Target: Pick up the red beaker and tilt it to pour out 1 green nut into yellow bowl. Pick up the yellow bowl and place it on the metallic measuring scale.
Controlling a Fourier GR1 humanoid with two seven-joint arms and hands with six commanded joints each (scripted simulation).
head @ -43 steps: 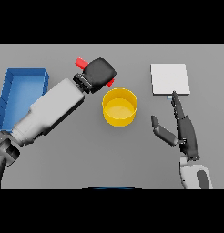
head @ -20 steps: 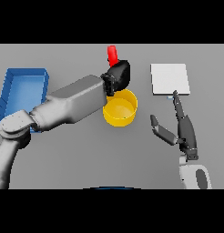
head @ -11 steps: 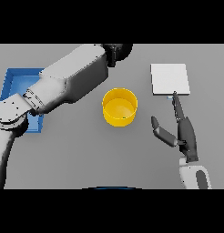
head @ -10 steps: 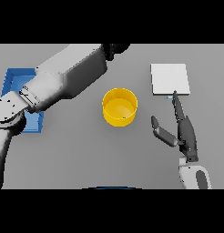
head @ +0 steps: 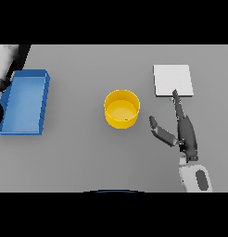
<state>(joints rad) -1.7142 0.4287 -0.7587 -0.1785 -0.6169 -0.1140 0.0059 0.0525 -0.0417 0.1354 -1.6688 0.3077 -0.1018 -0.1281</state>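
Head view: I see the round yellow bowl (head: 122, 109) mid-counter (head: 88, 152), a green speck inside; flat square scale (head: 173, 80) toward the far right edge. My right hand (head: 183, 131) lies open, fingers straight, tips overlapping the scale.

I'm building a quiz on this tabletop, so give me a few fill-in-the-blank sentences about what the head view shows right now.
1. The yellow bowl stands between the metallic measuring scale and the ____ tray.
2. The right hand has its fingers ____.
3. One fingertip of that hand points toward the near edge of the ____.
4. A tiny ____ nut lies inside the bowl.

Missing words: blue; open; scale; green
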